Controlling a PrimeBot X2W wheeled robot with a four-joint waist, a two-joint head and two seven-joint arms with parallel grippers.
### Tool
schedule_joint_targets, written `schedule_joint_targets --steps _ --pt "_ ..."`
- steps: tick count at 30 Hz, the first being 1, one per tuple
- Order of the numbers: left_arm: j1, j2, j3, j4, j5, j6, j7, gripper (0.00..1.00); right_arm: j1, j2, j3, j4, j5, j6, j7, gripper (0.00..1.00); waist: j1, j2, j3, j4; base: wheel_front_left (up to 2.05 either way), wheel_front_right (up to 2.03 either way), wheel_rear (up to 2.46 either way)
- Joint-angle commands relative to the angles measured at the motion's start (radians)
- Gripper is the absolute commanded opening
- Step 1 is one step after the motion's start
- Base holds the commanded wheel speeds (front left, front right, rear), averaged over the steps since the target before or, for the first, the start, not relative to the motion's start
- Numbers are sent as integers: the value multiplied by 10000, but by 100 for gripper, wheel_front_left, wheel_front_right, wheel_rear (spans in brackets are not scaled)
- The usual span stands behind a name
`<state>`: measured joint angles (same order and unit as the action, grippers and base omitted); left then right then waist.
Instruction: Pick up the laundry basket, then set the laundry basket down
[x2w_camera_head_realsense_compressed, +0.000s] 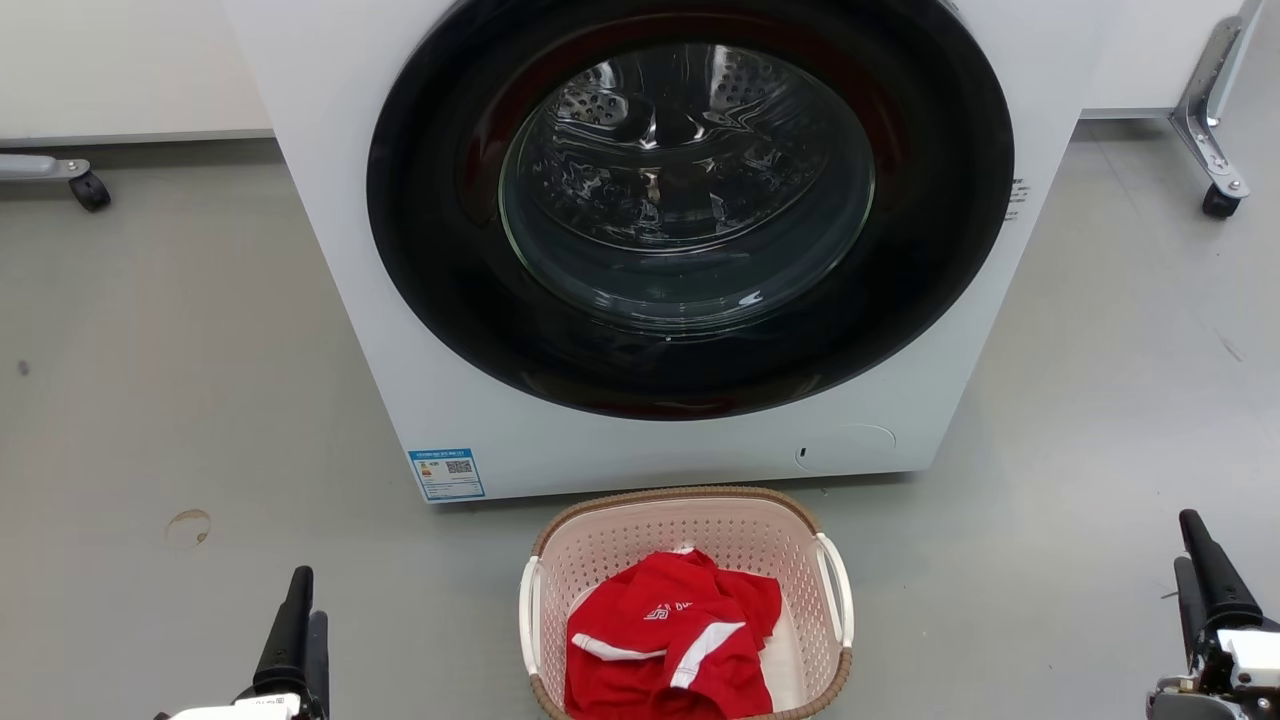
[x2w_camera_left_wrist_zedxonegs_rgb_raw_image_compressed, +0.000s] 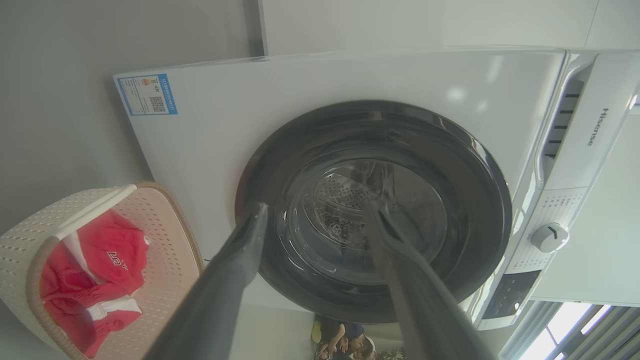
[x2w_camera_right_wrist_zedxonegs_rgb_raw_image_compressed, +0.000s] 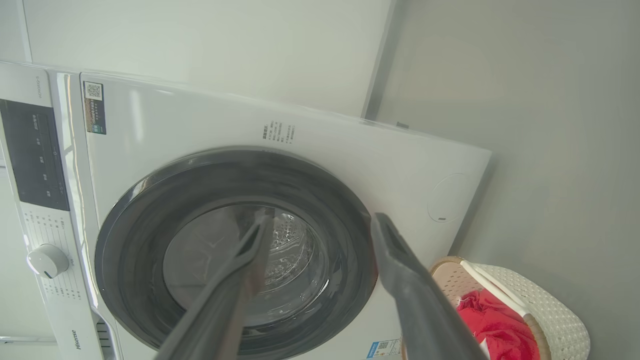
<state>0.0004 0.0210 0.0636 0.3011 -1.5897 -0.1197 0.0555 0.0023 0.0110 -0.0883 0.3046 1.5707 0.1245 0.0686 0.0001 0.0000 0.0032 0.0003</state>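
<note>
Left gripper (x2w_camera_left_wrist_zedxonegs_rgb_raw_image_compressed: 316, 210) spread wide, nothing between its fingers; right gripper (x2w_camera_right_wrist_zedxonegs_rgb_raw_image_compressed: 321, 219) likewise parted and empty. Between the two, well apart from each, the laundry basket (x2w_camera_head_realsense_compressed: 620, 545), upright on the grey floor (x2w_camera_head_realsense_compressed: 150, 400), to the right of the left gripper and to the left of the right one, a white handle (x2w_camera_head_realsense_compressed: 528, 615) on either side. Inside it, a crumpled red shirt (x2w_camera_head_realsense_compressed: 670, 630) with white stripes. Ahead and left of the left gripper, a faint ring stain (x2w_camera_head_realsense_compressed: 188, 527) on the floor. Just beyond the basket, ahead of both grippers, a white front-loading washing machine (x2w_camera_head_realsense_compressed: 330, 250), round dark door (x2w_camera_head_realsense_compressed: 690, 190) closed, blue label (x2w_camera_head_realsense_compressed: 447, 473) at the lower corner on the left gripper's side.
</note>
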Motion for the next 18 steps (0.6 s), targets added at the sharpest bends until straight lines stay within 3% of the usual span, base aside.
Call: schedule_joint_targets --steps 1,18 --pt "-148 101 20 -314 241 -22 -102 100 -400 -316 62 -320 -284 12 -190 100 -1 0 -3 1 0 0 0" --pt "12 129 -176 -604 2578 474 -571 100 -550 -345 132 -121 -3116 19 -701 100 -1 0 -8 -2 0 0 0"
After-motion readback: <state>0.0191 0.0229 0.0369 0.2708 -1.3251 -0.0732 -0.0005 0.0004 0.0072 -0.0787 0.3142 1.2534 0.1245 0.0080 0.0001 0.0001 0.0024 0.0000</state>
